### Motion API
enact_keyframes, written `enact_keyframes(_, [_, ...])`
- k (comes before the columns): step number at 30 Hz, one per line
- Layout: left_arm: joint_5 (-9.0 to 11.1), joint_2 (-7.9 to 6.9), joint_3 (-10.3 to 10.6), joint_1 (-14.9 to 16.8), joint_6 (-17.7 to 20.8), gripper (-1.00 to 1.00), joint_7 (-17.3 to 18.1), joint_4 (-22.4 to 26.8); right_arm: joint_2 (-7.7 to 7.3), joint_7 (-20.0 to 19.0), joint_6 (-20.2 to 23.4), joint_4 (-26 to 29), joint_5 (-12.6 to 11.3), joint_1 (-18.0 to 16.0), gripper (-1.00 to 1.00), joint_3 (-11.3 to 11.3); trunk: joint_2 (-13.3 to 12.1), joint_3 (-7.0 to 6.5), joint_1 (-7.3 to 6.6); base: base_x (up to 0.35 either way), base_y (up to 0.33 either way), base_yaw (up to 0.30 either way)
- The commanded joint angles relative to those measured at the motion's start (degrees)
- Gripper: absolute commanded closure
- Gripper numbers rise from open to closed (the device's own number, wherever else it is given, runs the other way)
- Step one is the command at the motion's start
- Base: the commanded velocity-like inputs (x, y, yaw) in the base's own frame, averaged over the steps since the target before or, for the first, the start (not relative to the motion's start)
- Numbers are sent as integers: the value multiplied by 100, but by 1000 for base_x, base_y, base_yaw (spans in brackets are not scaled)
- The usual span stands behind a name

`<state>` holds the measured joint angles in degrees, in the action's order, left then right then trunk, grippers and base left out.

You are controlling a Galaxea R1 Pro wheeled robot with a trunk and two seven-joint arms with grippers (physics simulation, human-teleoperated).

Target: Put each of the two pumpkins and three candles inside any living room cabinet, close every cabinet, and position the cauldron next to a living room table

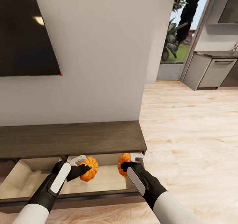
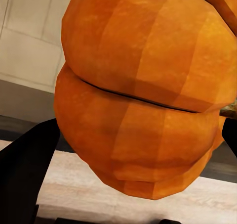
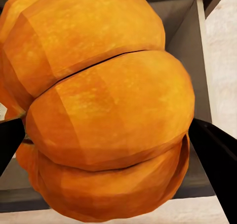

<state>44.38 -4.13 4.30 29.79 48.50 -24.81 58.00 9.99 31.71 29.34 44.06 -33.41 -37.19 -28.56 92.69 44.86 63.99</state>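
The long dark-brown cabinet (image 1: 72, 139) stands against the wall with its drawer (image 1: 109, 177) pulled open, pale wood inside. My left gripper (image 1: 84, 168) is shut on a bright-orange pumpkin (image 1: 90, 168), held over the open drawer. My right gripper (image 1: 125, 167) is shut on a second pumpkin (image 1: 123, 163), held above the drawer's right end. The left wrist view has its pumpkin (image 2: 143, 95) up close between dark fingers (image 2: 24, 169). In the right wrist view the other pumpkin (image 3: 108, 105) hangs over the drawer interior (image 3: 190, 41). The candles and cauldron are out of view.
A dark TV screen (image 1: 26, 32) hangs on the white wall above the cabinet. Light wood floor (image 1: 191, 128) spreads to the right toward a grey kitchen counter (image 1: 215, 69) and a glass door with plants outside (image 1: 177, 29).
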Motion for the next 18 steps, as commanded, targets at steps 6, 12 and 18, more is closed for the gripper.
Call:
enact_keyframes(6, [-8, 0, 1, 1, 1, 100, -15, 0, 0, -7, -112, 6, 1, 1, 100, 0, 242, 108, 132, 0, 0, 4])
enact_keyframes(12, [-8, 0, 5, 1, -5, 100, -15, -1, 0, -7, -268, 7, -3, 1, 100, 0, 483, 226, 264, 0, 0, 194])
enact_keyframes(18, [-6, 0, 5, 1, 7, 100, -13, 0, 0, -187, -285, 7, 0, 1, 100, 0, 483, 229, 264, 0, 0, 72])
